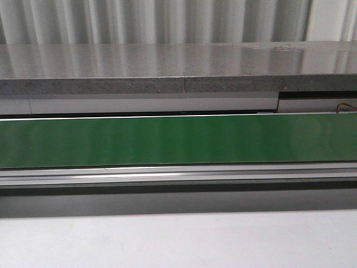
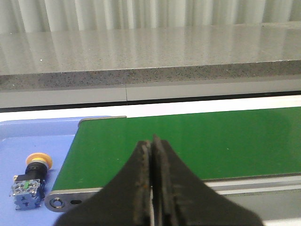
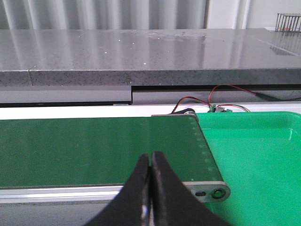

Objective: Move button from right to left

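Across the middle of my front view runs a green conveyor belt, flat and slightly glossy, framed by a pale metal rail on the near side. Behind it sits a long grey speckled stone ledge with a polished top, and beyond that a wall of pale ribbed sheeting. Nearest me is a plain light-grey desk. Neither arm shows in the front view.

From the left wrist camera I see the belt's left end with its rounded metal end-cap, and beside it a blue tray with a smooth plastic floor. The button lies in this tray, just beside the belt end, apart from my gripper. It rests on its side: long axis runs near-to-far, orange-yellow round ring toward the far side, boxy blue body toward the near side, dark collar between them.

Left gripper: black jaws pressed together, nothing between them, hanging over the near edge of the belt.

From the right wrist camera I see the belt's right end, a bright green tray next to it, and red wires at the far side. Right gripper: black jaws also closed tight on nothing.
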Robot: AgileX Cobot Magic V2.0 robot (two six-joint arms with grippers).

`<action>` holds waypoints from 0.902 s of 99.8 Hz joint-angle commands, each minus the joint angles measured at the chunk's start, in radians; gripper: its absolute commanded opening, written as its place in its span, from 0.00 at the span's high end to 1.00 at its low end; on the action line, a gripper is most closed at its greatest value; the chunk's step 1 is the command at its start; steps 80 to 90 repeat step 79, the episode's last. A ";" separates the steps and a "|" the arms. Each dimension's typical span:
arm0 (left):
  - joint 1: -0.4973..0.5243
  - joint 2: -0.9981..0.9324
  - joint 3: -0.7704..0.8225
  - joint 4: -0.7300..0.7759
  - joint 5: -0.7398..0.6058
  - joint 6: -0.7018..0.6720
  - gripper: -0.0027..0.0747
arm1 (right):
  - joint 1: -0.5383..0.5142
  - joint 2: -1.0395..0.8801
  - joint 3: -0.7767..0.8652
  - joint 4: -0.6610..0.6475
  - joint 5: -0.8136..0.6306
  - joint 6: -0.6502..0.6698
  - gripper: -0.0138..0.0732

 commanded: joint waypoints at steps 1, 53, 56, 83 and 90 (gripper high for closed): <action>0.001 -0.037 0.025 -0.010 -0.076 -0.006 0.99 | -0.006 -0.033 -0.015 -0.021 -0.048 0.001 0.92; 0.001 -0.037 0.025 -0.010 -0.078 -0.006 0.99 | -0.006 -0.061 -0.015 -0.021 -0.016 0.001 0.92; 0.001 -0.037 0.025 -0.010 -0.078 -0.006 0.99 | -0.006 -0.061 -0.015 -0.021 -0.016 0.001 0.92; 0.001 -0.037 0.025 -0.010 -0.078 -0.006 0.99 | -0.006 -0.061 -0.015 -0.021 -0.016 0.001 0.92; 0.001 -0.037 0.025 -0.010 -0.078 -0.006 0.99 | -0.006 -0.061 -0.015 -0.021 -0.016 0.001 0.92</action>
